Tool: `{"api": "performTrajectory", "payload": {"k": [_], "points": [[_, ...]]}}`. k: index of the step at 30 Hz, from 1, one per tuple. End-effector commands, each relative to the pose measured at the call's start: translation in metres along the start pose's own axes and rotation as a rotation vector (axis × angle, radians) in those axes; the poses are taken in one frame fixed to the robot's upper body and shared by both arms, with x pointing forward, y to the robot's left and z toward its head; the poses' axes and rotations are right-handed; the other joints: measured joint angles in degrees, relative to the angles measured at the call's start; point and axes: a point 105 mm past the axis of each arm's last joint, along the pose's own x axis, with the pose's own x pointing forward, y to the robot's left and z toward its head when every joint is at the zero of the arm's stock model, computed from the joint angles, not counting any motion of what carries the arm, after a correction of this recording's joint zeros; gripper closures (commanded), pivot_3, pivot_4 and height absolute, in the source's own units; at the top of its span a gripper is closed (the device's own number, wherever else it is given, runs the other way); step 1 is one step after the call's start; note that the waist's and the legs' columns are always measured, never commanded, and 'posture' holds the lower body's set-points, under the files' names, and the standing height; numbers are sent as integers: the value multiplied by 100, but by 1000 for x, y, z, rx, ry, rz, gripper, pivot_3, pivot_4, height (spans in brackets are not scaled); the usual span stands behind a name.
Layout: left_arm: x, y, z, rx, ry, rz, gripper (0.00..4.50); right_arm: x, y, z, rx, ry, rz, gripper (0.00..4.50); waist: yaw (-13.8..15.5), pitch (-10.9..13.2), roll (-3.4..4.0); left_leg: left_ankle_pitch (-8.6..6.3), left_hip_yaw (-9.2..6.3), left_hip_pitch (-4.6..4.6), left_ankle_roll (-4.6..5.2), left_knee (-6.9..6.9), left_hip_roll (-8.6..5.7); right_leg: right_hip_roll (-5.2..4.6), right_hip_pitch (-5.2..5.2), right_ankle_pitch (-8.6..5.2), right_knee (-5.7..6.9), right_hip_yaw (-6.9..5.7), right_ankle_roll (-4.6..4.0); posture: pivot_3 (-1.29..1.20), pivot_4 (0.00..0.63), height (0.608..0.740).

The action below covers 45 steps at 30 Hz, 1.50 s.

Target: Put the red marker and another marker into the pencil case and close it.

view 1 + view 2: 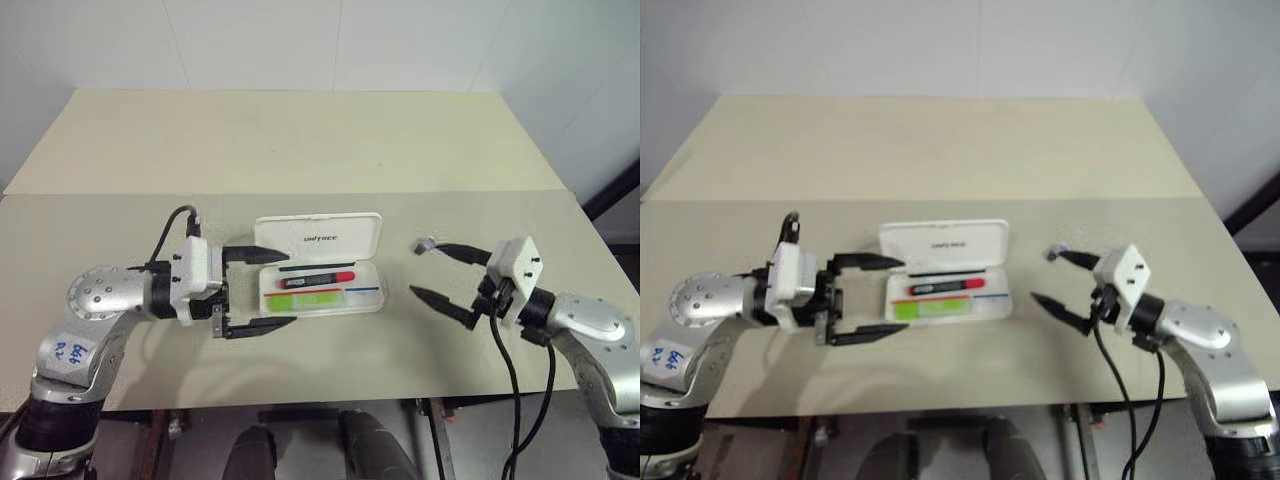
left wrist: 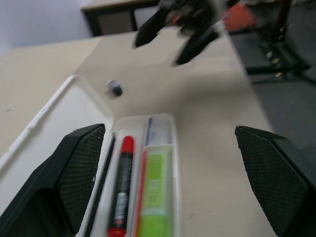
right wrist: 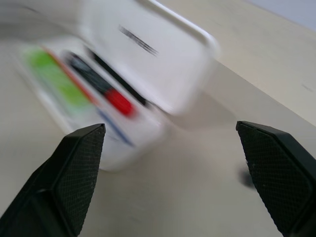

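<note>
The left gripper (image 1: 262, 290) reaches in level from the left side of the table, its two black fingers spread wide and empty, one fingertip at the rear left corner of the pencil case (image 1: 320, 262) and the other at its front left corner, so the case's left end sits just off the open jaws. The right gripper (image 1: 440, 270) hangs over the table to the right of the case, pointing back toward it, fingers likewise spread wide and holding nothing. The pencil case lies open near the middle of the table, its long axis running left to right, the lid tilted up at the rear with dark lettering on it. Inside the tray the red marker (image 1: 318, 279) lies along the case's length with its red cap toward the right end, and the lime-green highlighter (image 1: 305, 299) lies parallel to it in the front compartment. A small grey cap-like bit (image 1: 426, 243) rests on the table right of the case, near the right gripper's far finger. The table (image 1: 300, 150) is pale beige, with a seam across it, and stands against a white wall (image 1: 300, 40).
</note>
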Motion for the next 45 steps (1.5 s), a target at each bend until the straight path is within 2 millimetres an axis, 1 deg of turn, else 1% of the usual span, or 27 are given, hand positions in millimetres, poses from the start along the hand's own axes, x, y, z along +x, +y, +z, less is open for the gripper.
{"api": "performTrajectory", "payload": {"k": [1,6,9,11,14,16,18,23,27,31,34,36,37,38,39,40,42,45], "points": [[-7,1,18,86,-114,7,25,8,-21,-3,-46,5,-81,0,-7,0,1,0,1,0,0,1,0,0,0,0,1,0,1,0,150,740],[-18,-2,19,60,-203,27,25,30,-55,-10,-31,0,-203,0,-71,1,3,0,4,3,0,4,0,1,2,3,1,4,3,0,150,740],[-25,-5,15,26,-218,44,25,43,-73,-21,29,20,-261,0,-143,1,4,-1,2,2,1,-1,2,1,-1,2,1,3,2,0,150,740],[-31,-7,13,14,-214,47,25,49,-81,-30,68,39,-290,0,-170,2,4,-1,3,1,1,-5,1,0,-2,2,1,3,2,0,150,740],[-41,-6,12,11,-220,66,25,54,-88,-40,124,69,-299,0,-175,2,5,-1,1,1,1,-11,2,-1,-5,0,0,2,-1,0,150,740],[-50,-5,11,7,-210,75,25,59,-86,-46,152,78,-267,0,-182,2,6,-1,1,1,1,-13,2,-1,-6,0,0,1,-1,0,150,740],[-58,-3,8,12,-185,98,25,61,-78,-50,164,82,-204,0,-194,3,7,-1,3,2,1,-13,2,-1,-6,0,1,1,-1,0,150,740],[-68,-1,3,32,-127,131,25,63,-62,-54,186,83,-92,0,-226,3,7,-1,3,2,1,-15,2,-1,-5,0,0,1,-1,0,150,740],[-66,0,4,48,-126,141,25,71,-58,-62,193,106,-79,0,-249,4,8,-1,2,2,1,-15,2,-2,-5,0,1,1,-1,0,150,740],[-64,0,4,56,-131,138,25,80,-58,-75,184,153,-100,0,-357,4,8,0,3,5,1,-10,2,-2,-2,2,3,2,2,0,150,740],[-63,0,7,56,-144,136,25,85,-61,-79,191,166,-128,0,-436,3,6,0,3,27,1,-6,2,-1,25,4,3,4,4,0,150,740],[-63,0,8,56,-147,139,25,88,-63,-82,207,181,-139,0,-485,3,5,0,1,62,1,-5,2,-1,70,9,-8,5,6,0,150,740],[-65,0,8,54,-144,143,8,88,-64,-88,219,222,-149,190,-505,3,5,0,3,83,1,-5,1,-1,93,9,-14,8,4,0,150,740],[-67,0,8,52,-139,147,0,87,-64,-94,223,268,-157,407,-515,3,5,0,8,103,2,-5,0,-1,113,-4,-25,16,-23,0,150,740],[-68,0,7,51,-133,151,0,86,-65,-97,228,288,-167,609,-529,3,5,2,8,112,5,-5,0,-1,127,-21,-40,18,-61,0,150,740],[-69,0,7,52,-129,153,0,86,-65,-99,232,294,-169,918,-549,2,3,6,7,121,13,-5,1,-1,143,-23,-59,19,-69,0,150,740],[-69,-1,7,53,-126,154,0,86,-65,-98,241,286,-164,1517,-549,-2,-4,14,1,133,25,-4,1,-4,178,-4,-100,18,-65,0,150,740],[-68,-1,7,55,-128,156,0,85,-65,-91,226,248,-153,2434,-539,-7,-11,24,2,124,39,3,-17,-26,188,9,-119,20,-65,0,150,740]]}}
